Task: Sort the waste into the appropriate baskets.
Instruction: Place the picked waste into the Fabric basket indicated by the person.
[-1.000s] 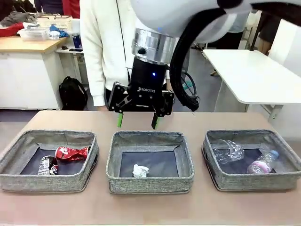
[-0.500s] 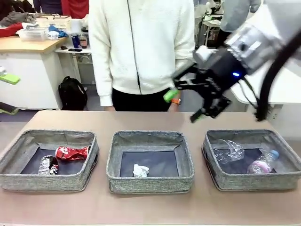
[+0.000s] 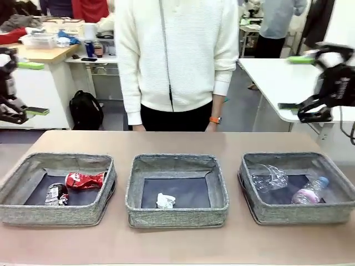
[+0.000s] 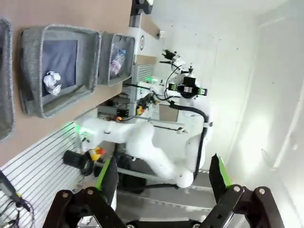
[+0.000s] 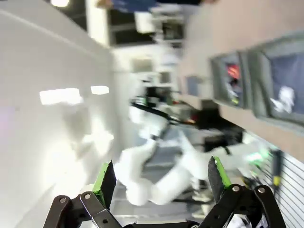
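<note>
Three grey baskets stand in a row on the table. The left basket (image 3: 51, 215) holds a crushed red can (image 3: 84, 179) and a dark can (image 3: 56, 194). A crumpled paper ball (image 3: 165, 200) lies in the middle basket (image 3: 176, 218). The right basket (image 3: 302, 214) contains a clear cup (image 3: 269, 178) and a small bottle (image 3: 310, 192) with a pink label. My left gripper (image 3: 33, 88) hangs open and empty at the far left, well above the table. My right gripper (image 3: 295, 82) is open and empty at the far right. The left wrist view shows the paper ball (image 4: 51, 81) from far off.
A person in a white sweater (image 3: 177, 55) stands at the far edge of the table, arms down. A second white table (image 3: 299, 88) stands behind on the right. A wooden counter (image 3: 33, 52) with clutter is at the back left.
My right arm has swung from above the middle basket out to the far right and higher up. The left gripper has come into view at the left edge. The waste has not moved.
</note>
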Robot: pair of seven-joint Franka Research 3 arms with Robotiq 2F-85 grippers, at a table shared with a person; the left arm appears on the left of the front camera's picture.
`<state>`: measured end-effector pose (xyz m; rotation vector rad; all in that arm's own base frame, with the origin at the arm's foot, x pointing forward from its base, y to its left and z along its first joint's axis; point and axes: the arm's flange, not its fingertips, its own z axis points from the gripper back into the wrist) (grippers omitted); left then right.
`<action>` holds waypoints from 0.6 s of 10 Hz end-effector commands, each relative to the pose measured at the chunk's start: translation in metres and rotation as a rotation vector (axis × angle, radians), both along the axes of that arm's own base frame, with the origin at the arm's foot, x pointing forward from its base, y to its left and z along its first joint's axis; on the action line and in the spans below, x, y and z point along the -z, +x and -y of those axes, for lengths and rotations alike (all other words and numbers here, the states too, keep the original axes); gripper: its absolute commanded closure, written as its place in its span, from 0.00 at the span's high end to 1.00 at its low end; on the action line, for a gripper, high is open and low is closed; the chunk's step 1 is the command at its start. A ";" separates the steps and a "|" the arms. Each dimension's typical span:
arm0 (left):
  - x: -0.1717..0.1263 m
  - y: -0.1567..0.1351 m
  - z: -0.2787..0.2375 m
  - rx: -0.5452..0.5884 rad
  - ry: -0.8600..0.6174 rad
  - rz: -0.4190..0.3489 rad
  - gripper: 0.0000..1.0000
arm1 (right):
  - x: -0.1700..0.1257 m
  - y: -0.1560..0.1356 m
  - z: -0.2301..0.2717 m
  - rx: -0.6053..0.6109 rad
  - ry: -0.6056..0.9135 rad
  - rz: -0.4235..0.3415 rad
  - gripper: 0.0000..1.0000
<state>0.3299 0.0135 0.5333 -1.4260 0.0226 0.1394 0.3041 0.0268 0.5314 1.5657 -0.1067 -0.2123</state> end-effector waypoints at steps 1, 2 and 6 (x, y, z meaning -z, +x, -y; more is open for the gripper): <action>0.005 -0.002 0.012 0.004 0.000 -0.061 1.00 | 0.057 -0.039 -0.016 0.022 0.088 0.069 1.00; 0.025 -0.003 0.024 0.026 0.145 -0.093 1.00 | 0.059 -0.037 -0.024 0.039 0.035 0.072 1.00; 0.004 0.002 0.003 -0.007 0.000 -0.028 1.00 | 0.004 0.007 0.013 0.032 0.071 0.021 1.00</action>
